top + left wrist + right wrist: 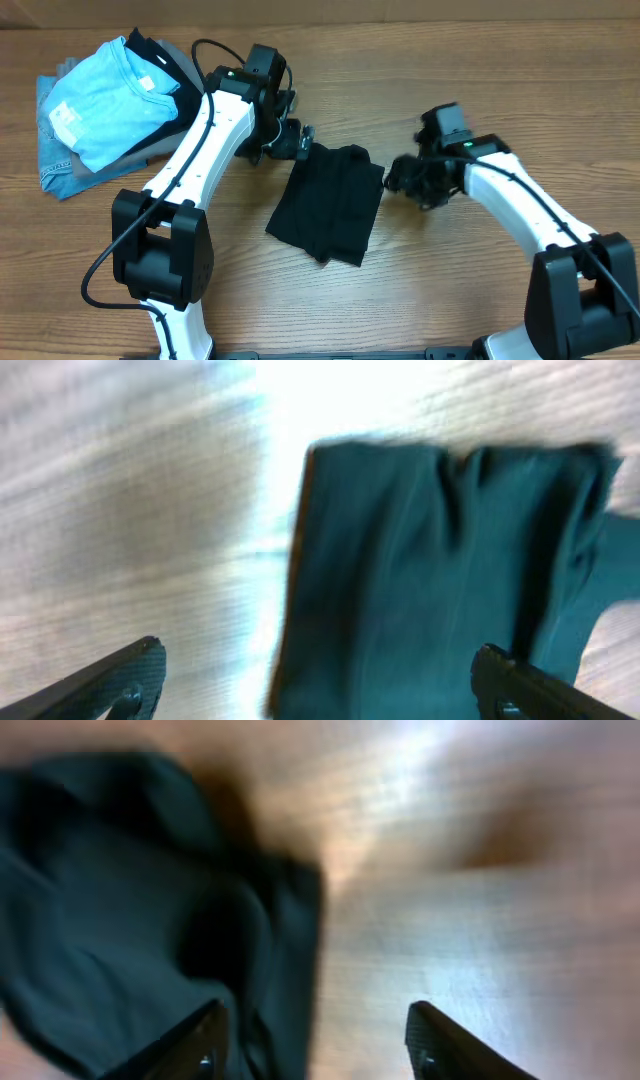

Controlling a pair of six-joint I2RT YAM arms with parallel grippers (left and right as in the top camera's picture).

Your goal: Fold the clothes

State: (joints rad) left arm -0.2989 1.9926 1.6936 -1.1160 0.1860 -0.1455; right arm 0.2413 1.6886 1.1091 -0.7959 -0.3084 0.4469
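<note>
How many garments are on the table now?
5 visible: black polo at centre; far left, light blue T-shirt on top, dark garment behind it, grey garment and denim beneath. More may be hidden.

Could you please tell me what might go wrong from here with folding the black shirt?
1. The right jaws stand open over the edge of the black shirt, with one of the fingers across the cloth; pulling away could snag it and undo the fold.
2. The left jaws likewise straddle a shirt edge, with the same risk.
3. The left arm lies close to the pile topped by the light blue T-shirt; swinging back might brush it.
</note>
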